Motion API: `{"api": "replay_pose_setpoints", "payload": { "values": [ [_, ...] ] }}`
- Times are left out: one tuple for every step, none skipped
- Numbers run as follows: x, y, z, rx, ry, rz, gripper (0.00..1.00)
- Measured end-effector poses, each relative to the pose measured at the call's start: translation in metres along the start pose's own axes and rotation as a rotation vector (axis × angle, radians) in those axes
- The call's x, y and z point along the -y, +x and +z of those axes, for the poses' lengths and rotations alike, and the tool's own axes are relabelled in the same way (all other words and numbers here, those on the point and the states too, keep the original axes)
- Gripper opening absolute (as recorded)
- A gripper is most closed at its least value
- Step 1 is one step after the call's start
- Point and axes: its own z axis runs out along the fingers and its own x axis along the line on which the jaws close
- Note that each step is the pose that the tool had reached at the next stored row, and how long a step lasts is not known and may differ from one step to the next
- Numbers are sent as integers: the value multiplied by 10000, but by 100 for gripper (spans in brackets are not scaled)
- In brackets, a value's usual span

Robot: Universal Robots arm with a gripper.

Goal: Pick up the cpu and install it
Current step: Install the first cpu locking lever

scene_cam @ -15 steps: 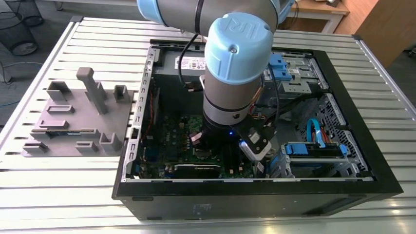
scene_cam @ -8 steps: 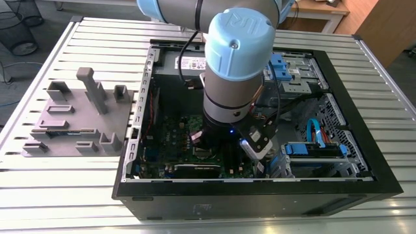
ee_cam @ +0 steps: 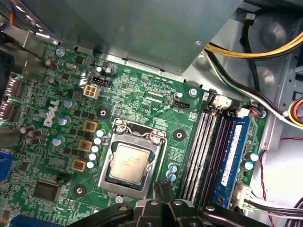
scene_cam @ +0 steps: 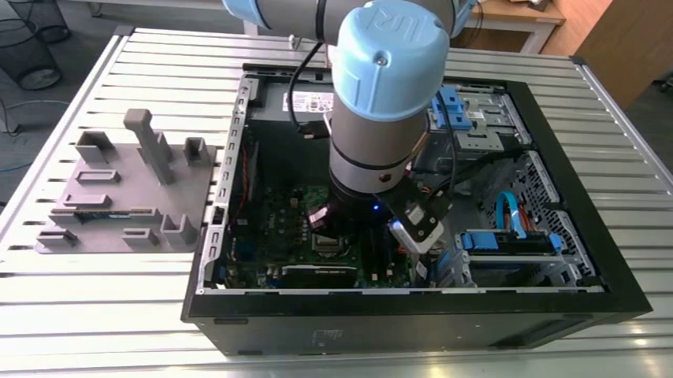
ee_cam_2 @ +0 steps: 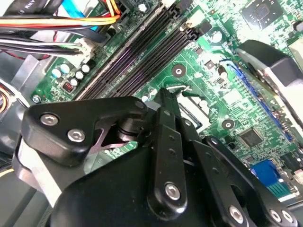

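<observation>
The cpu (ee_cam: 130,162), a flat square chip with a silvery-grey top, lies inside the silver-framed socket (ee_cam: 159,153) on the green motherboard (ee_cam: 142,101) in the first wrist view. My gripper (ee_cam: 163,187) hangs just beside the socket's rim, close over the board, shut with nothing in it. The second wrist view looks along the gripper (ee_cam_2: 164,94) from behind, its black linkage covering most of the socket (ee_cam_2: 194,106). In the exterior view the arm (scene_cam: 379,118) reaches down into the open computer case (scene_cam: 421,303) over the board's middle.
Memory slots (ee_cam: 208,151) and a blue-edged stick (ee_cam: 234,156) run right beside the socket. Cable bundles (ee_cam: 255,52) cross the case's metal side. A black graphics card sits on the board. A grey fixture tray (scene_cam: 126,197) lies on the slatted table at the exterior view's left.
</observation>
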Motion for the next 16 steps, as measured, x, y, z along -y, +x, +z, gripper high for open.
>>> {"api": "replay_pose_setpoints", "payload": {
  "values": [
    [-5, 20, 1, 1, 0, 2, 11],
    [-15, 57, 1, 3, 3, 7, 11],
    [-26, 96, 2, 9, 3, 13, 11],
    [-37, 135, 2, 15, 5, 20, 11],
    [-49, 173, 2, 20, 6, 26, 11],
    [-62, 209, 2, 26, 8, 35, 11],
    [-74, 236, 2, 32, 9, 45, 11],
    [-87, 248, 2, 38, 11, 63, 11],
    [-96, 249, 2, 40, 13, 88, 11],
    [-104, 247, 3, 42, 15, 119, 11],
    [-112, 245, 1, 44, 16, 155, 11],
    [-120, 243, -7, 45, 19, 192, 11],
    [-125, 240, -26, 46, 22, 223, 11],
    [-130, 238, -53, 48, 24, 252, 11],
    [-135, 235, -83, 50, 24, 279, 11],
    [-140, 233, -116, 51, 27, 302, 11]
  ]
}}
